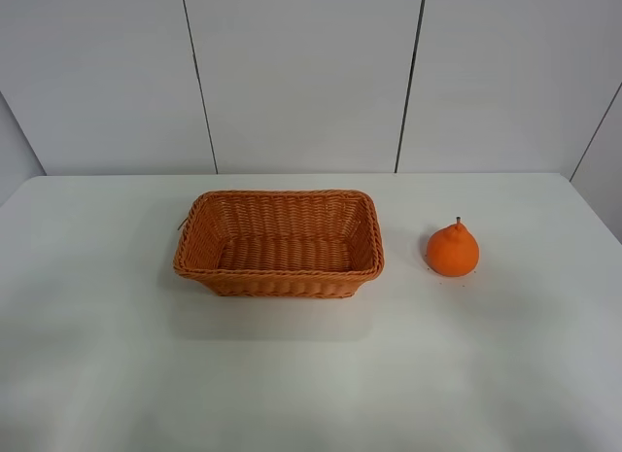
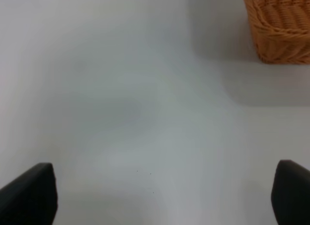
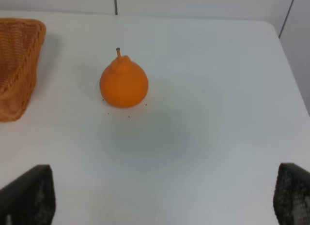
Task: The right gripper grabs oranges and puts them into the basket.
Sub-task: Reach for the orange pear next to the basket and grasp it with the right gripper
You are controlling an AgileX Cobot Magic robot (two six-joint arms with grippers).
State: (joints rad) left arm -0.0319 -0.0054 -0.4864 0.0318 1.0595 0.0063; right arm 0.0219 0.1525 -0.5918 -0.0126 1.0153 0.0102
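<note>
The orange (image 1: 453,249) stands upright on the white table, to the right of the basket (image 1: 279,205), a short gap between them. The wicker basket is empty. Neither arm shows in the exterior high view. In the right wrist view the orange (image 3: 123,83) sits ahead of my right gripper (image 3: 160,198), whose black fingertips (image 3: 29,193) stand wide apart, empty, well short of the fruit. The basket's corner (image 3: 17,65) shows at that view's edge. My left gripper (image 2: 162,196) is open and empty over bare table, with a basket corner (image 2: 281,26) ahead.
The white table (image 1: 311,374) ends at a grey panelled wall (image 1: 301,73) behind the basket. The table's right edge (image 1: 593,209) lies a little beyond the orange.
</note>
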